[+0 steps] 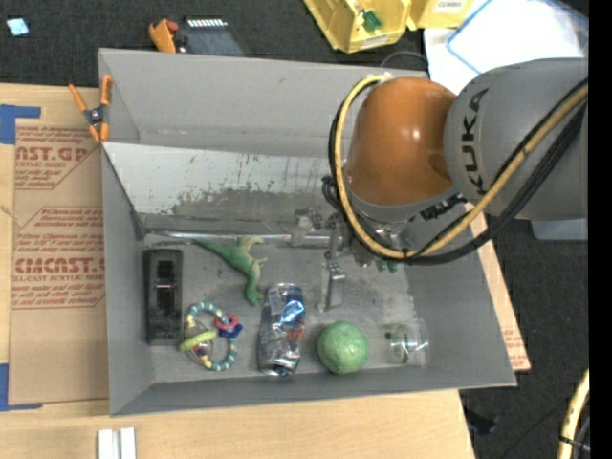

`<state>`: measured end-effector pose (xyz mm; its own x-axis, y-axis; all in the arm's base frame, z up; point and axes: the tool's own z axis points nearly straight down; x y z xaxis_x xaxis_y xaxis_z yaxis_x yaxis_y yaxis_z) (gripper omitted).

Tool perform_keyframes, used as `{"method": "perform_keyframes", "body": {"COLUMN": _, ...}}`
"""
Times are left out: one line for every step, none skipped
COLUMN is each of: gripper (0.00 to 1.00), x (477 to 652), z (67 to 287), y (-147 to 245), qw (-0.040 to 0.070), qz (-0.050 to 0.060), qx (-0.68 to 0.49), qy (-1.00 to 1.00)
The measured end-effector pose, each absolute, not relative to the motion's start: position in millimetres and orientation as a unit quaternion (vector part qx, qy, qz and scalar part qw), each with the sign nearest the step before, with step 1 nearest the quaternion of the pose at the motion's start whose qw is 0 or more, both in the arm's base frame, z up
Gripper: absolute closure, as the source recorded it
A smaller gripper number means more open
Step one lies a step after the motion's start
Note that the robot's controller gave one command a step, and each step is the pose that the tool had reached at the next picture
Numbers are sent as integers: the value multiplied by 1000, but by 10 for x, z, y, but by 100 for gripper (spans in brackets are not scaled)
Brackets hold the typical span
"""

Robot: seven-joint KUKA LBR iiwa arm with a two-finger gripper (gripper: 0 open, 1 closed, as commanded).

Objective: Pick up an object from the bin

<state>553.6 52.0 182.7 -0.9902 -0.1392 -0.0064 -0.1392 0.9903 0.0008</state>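
Bare floor of the grey metal bin [239, 103] lay open on the view's right, behind the round green ball [342, 348] and the small clear plastic piece [406, 344]. Leftward, a crumpled silver-blue foil packet [280, 329], a multicoloured beaded ring [212, 337], a black rectangular box [163, 295] and a green toy dinosaur [241, 256] crowded the passage.

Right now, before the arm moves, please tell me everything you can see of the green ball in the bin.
The green ball is round, with a dull, slightly speckled surface, perhaps foam or rubber. It rests on the bin floor near the front wall. A crumpled silver and blue can lies close on its left in the view; whether they touch I cannot tell. A small clear thing lies apart on its right. The gripper hangs farther back, not touching it.
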Motion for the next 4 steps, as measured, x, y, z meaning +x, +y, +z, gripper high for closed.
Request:
{"method": "perform_keyframes", "body": {"gripper": 0, "x": 5359, "z": 1704, "y": 998, "qw": 2, "qz": 1, "qx": -15, "qy": 1000}}
{"method": "perform_keyframes", "body": {"gripper": 0, "x": 5348, "z": 1616, "y": 1151, "qw": 1, "qz": 2, "qx": 19, "qy": 1000}}
{"method": "perform_keyframes", "body": {"gripper": 0, "x": 5415, "z": 1813, "y": 1377, "qw": 2, "qz": 0, "qx": -96, "qy": 995}}
{"method": "perform_keyframes", "body": {"gripper": 0, "x": 5295, "z": 1711, "y": 1414, "qw": 2, "qz": 1, "qx": -169, "qy": 986}}
